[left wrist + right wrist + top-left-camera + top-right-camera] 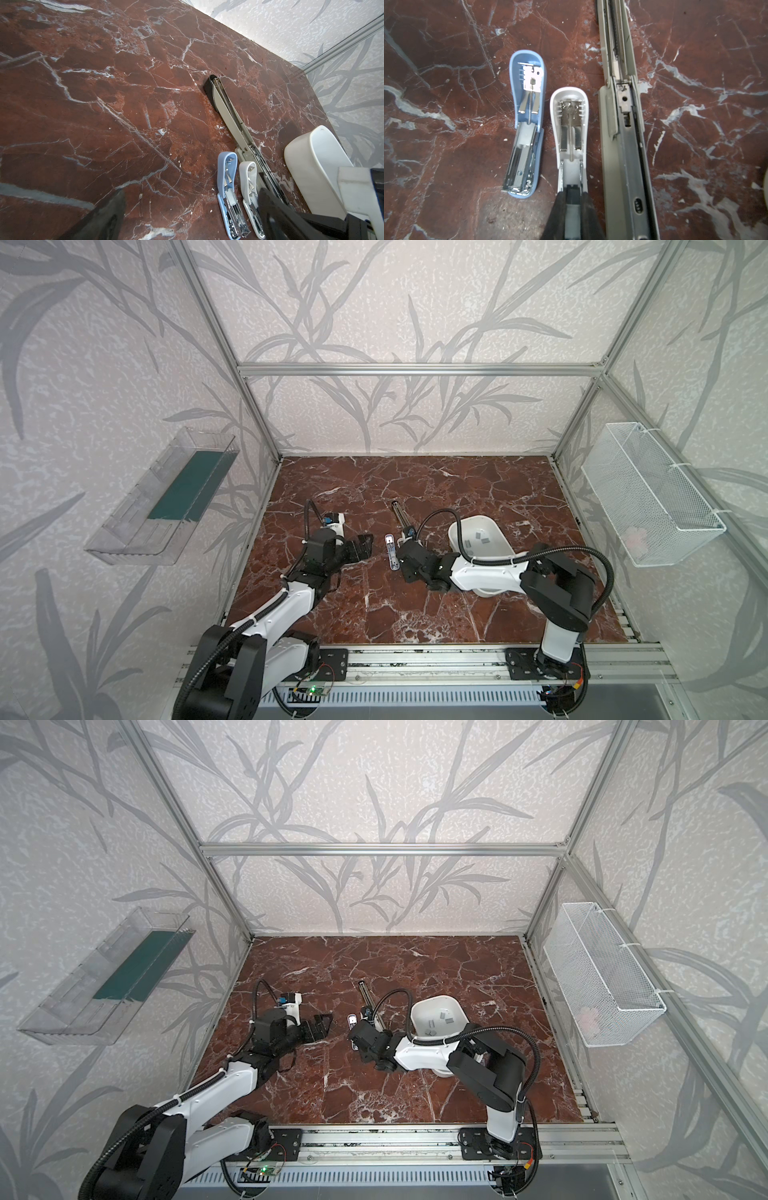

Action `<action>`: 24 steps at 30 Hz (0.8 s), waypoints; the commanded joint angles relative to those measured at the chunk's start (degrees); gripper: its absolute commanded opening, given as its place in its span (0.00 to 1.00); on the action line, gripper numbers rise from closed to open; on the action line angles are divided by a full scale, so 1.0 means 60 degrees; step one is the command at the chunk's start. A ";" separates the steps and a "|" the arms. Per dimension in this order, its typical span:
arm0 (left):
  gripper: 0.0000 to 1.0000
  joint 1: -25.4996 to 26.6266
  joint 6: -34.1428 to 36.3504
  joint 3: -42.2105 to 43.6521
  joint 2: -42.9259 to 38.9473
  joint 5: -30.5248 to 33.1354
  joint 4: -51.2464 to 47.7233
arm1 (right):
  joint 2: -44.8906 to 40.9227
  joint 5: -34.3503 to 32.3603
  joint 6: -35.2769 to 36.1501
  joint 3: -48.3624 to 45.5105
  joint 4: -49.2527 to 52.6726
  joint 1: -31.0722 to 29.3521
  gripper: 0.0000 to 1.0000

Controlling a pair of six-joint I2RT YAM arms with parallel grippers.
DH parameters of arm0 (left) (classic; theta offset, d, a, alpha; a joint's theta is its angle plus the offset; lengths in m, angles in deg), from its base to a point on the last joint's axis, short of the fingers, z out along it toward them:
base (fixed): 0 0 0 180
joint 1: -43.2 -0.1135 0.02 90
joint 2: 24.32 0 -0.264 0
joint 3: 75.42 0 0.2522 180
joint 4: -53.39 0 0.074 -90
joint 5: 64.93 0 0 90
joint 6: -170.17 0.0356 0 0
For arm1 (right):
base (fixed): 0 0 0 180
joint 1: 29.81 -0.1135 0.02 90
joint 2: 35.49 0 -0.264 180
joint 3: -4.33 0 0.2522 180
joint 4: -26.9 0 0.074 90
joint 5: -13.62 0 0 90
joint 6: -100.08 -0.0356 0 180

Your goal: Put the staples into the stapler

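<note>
Skew is your risk: right pincer point(572, 199), clamped on apparent staples point(572, 217) at the white stapler point(571, 124), could jam them; left pincer point(192, 191) stands apart.

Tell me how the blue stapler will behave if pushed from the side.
The blue stapler lies hinged open and flat, so it should slide on the smooth table rather than tip or roll. Its hinge may let lid and tray swing separately. Small and mostly plastic, it probably feels light.
</note>
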State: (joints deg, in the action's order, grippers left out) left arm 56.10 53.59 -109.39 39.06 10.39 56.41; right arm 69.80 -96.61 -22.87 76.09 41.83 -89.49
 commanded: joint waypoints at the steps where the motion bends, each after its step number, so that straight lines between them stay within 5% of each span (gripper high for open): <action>1: 0.99 0.0002 0.0077 0.0130 -0.0180 0.0024 0.0214 | 0.0230 0.0124 -0.0020 -0.0021 0.0087 -0.0060 0.10; 10: 0.99 0.0002 0.0068 0.0130 -0.0191 0.0018 0.0223 | 0.0219 0.0106 -0.0038 -0.0010 0.0089 -0.0058 0.17; 17: 0.99 0.0002 0.0078 0.0138 -0.0184 0.0021 0.0237 | -0.0122 -0.0033 0.0107 -0.0020 0.0136 -0.0059 0.31; 24: 0.99 0.0002 0.0071 0.0130 -0.0191 0.0008 0.0240 | -0.0704 -0.0420 0.0331 -0.0137 -0.0003 -0.0051 0.32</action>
State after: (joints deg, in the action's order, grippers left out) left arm 56.10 53.59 -109.37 39.06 10.39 56.41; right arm 68.82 -96.96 -21.82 76.07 42.27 -89.49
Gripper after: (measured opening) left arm 0.991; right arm 0.323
